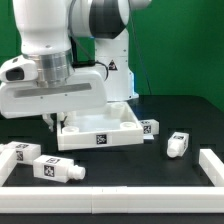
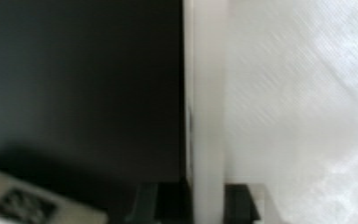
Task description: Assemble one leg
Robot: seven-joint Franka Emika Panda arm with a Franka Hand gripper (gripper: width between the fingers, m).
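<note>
Nearest leg (image 1: 55, 170) looks light, stiff, slick plastic, best pinched across flat sides mid-body; gripper (image 2: 206, 202) straddles panel (image 1: 80, 140) rim, jaws clamped.

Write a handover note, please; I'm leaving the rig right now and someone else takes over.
Pincer: low at the wall of the rimmed panel on the exterior view's left, with a finger on either side of that wall. It is clamped.
Legs: four lie loose on the table. One is next to the panel's right corner, one is farther right, and two are in front on the left.
Done: no leg is visibly fitted.
Left: pick up a leg and fit it to the panel.
</note>
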